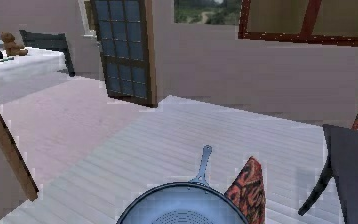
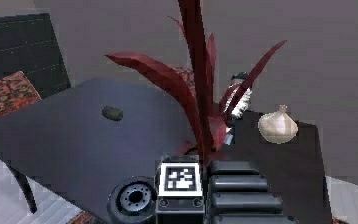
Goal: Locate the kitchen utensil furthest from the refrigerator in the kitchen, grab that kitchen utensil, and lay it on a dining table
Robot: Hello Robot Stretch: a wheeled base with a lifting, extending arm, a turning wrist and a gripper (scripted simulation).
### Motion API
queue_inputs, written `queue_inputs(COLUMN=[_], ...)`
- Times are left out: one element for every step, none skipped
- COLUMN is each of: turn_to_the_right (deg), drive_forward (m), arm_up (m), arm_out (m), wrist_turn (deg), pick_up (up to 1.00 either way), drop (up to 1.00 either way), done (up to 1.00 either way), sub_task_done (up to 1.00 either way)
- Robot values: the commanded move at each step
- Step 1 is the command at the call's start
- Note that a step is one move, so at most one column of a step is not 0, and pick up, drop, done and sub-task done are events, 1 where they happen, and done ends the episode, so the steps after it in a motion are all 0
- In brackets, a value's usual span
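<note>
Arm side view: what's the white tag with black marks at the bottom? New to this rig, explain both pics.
It's a simulated Stretch robot: wheeled base, one extending arm, two-finger jaws. The forward view looks ahead and down: a grey frying pan at its bottom edge, a glass-paned door beyond. The arm side view looks out sideways from the body. The white tag sits at the arm's end; the dark round part left of it belongs to the jaws. Behind is a dark table with a red-leaved plant, a pale bulb-shaped vase and a small dark thing. Whether the jaws hold anything can't be told.
</note>
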Motion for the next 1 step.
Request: queue_inputs(turn_to_the_right=[0.0], drive_forward=[0.00], arm_up=[0.00], arm_out=[0.48], wrist_turn=[0.0], pick_up=[0.00], drop=[0.00], done=[0.00], sub_task_done=[0.00])
